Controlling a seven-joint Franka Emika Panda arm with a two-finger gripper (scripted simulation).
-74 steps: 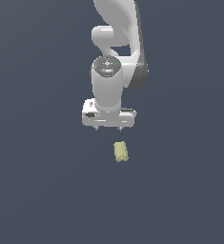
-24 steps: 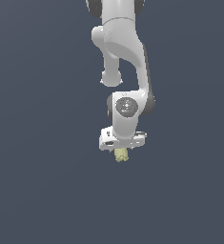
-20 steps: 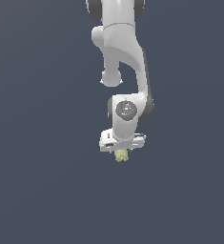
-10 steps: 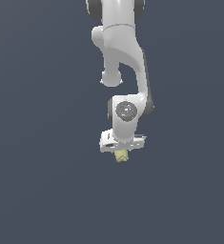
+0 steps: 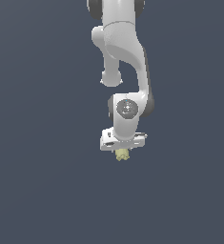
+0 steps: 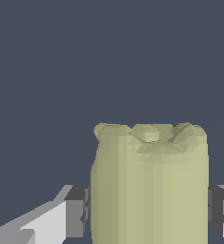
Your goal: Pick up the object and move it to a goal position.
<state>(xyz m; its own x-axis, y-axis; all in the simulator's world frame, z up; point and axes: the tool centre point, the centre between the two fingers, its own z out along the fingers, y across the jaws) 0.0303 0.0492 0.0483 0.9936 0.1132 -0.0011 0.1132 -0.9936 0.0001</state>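
Note:
The object (image 5: 122,155) is a small pale yellow-green lumpy chunk that pokes out just below the white hand in the exterior view. In the wrist view the object (image 6: 149,186) fills the space between the two dark fingertips (image 6: 77,212), which sit against its two sides. My gripper (image 5: 122,151) is down over the object and shut on it, with the jaws close on both sides. It also shows in the wrist view (image 6: 147,214). The lower part of the object is hidden by the frame edge there.
A plain dark grey-blue surface (image 5: 42,190) lies all around. The white arm (image 5: 125,57) rises above the gripper in the exterior view. No goal marker shows.
Since 3.7 s ago the gripper came down from above the object and now sits over it. Over the last second the arm and object have barely moved.

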